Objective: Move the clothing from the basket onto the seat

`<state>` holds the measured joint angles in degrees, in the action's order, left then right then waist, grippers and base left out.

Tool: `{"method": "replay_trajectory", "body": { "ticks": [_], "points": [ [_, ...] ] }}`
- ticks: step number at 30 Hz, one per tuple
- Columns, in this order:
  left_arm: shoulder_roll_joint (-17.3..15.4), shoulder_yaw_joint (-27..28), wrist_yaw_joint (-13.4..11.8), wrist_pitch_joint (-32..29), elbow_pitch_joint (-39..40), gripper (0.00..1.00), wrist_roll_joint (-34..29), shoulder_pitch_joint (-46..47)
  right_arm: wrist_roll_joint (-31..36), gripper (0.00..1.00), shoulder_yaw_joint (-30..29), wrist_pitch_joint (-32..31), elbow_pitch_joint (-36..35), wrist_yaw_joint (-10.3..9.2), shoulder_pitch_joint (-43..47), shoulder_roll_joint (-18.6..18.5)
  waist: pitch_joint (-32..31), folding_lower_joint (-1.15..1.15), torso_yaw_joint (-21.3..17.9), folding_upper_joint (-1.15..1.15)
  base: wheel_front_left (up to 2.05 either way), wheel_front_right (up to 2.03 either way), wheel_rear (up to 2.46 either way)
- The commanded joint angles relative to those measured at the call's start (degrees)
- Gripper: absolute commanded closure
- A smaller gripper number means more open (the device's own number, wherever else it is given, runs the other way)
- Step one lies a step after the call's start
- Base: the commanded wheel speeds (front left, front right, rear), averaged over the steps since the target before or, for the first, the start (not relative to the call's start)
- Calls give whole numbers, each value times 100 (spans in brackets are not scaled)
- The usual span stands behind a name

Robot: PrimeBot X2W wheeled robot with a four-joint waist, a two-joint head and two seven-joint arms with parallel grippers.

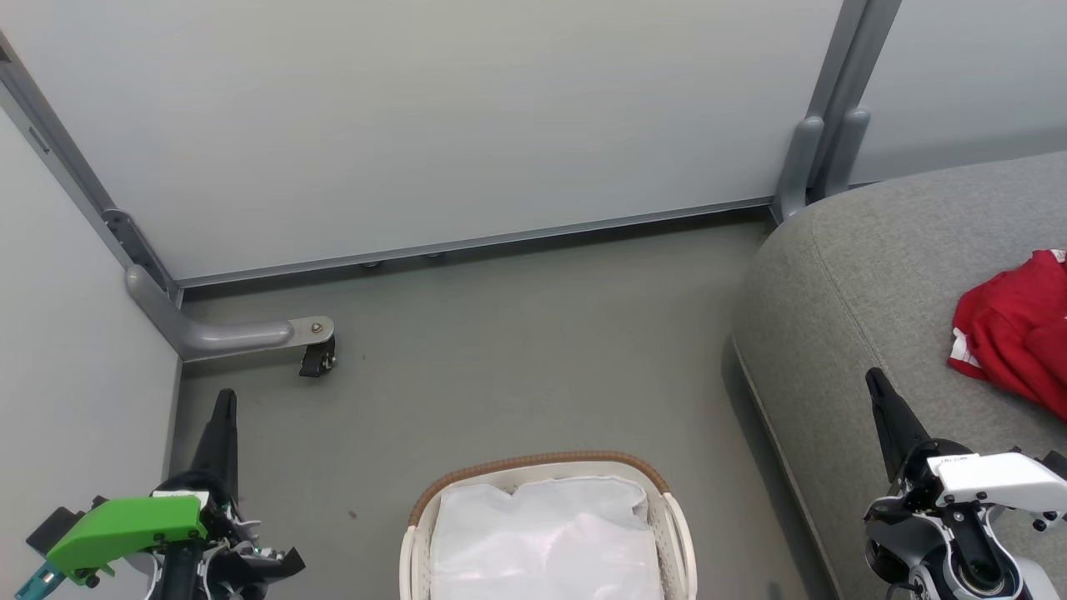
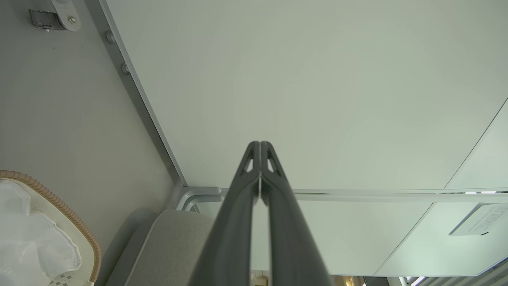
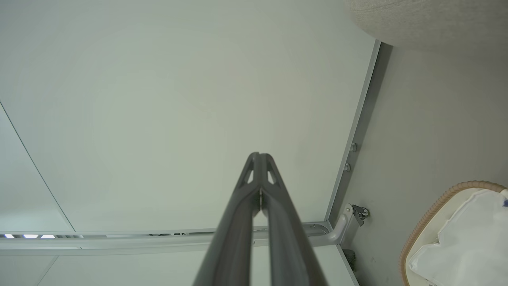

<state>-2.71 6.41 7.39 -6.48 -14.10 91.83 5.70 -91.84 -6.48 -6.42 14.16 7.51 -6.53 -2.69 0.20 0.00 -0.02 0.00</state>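
The red clothing (image 1: 1013, 333) lies crumpled on the light grey seat (image 1: 875, 275) at the right edge of the head view. On the floor at bottom centre stands the white basket (image 1: 533, 468) with its brown woven rim; inside it I see just the white cloth liner (image 1: 546, 533). My left gripper (image 1: 223, 398) is at lower left, shut with nothing held, its fingers (image 2: 260, 149) pressed together. My right gripper (image 1: 875, 379) is over the seat's front part, left of the clothing, also shut and holding nothing (image 3: 260, 159).
Pale partition panels (image 1: 417, 108) with grey metal frames close off the back and left. A grey support foot with a black caster (image 1: 315, 358) juts onto the floor at back left. Grey floor (image 1: 517, 350) lies between the basket and the panels.
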Motion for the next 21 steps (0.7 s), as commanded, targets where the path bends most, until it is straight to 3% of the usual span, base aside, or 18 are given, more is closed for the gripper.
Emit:
{"method": "replay_trajectory", "body": {
  "ticks": [1,21],
  "points": [
    [-41,24,18,-27,19,100,75,96,-78,100,-22,-33,-32,-4,62,-36,-3,0,2,0,0,0,0],
    [-39,24,18,-28,16,100,65,82,-66,100,-18,-32,-28,-3,62,-35,-3,0,2,0,0,0,0]
  ]
}}
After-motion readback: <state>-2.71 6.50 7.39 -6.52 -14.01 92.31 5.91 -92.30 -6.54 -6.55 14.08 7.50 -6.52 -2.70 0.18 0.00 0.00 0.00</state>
